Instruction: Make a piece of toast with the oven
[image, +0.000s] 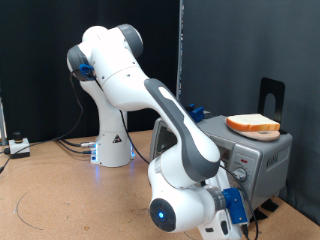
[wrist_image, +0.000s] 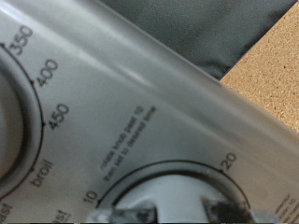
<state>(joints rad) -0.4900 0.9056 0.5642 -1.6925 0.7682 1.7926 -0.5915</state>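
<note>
**Piece of toast: parked on the oven roof; my gripper at the timer dial**

Item 1. The piece of toast (image: 252, 124): pale slice with an orange-tan crust, lying flat on top of the oven (image: 262, 158), towards the exterior view's right. It is not between my fingers.

Item 2. Oven: silver box; its knob panel faces the exterior view's bottom left. From this angle I cannot see whether anything sits inside.

Item 3. My gripper (image: 240, 218): low at the exterior view's bottom, pressed close to the oven's knob panel (wrist_image: 140, 103). In the wrist view, dark fingertips (wrist_image: 224, 207) sit at the edge of a pale round knob (wrist_image: 168, 201), probably the timer. The jaws are nearly shut, but I cannot tell whether they are clamped on it; too little of them shows.

Item 4. Step in hand, by my judgement: setting a control, not handling bread. Turning this dial calls for a firm, centred pinch and a rotation about the knob's own axis, with no sideways drag.

Item 5. Legible markings: temperature arc reads 350, 400, 450, then "broil". Timer arc reads 10 and 20. Small print above it appears to read "rotate knob past 10 then set to desired time".
</note>
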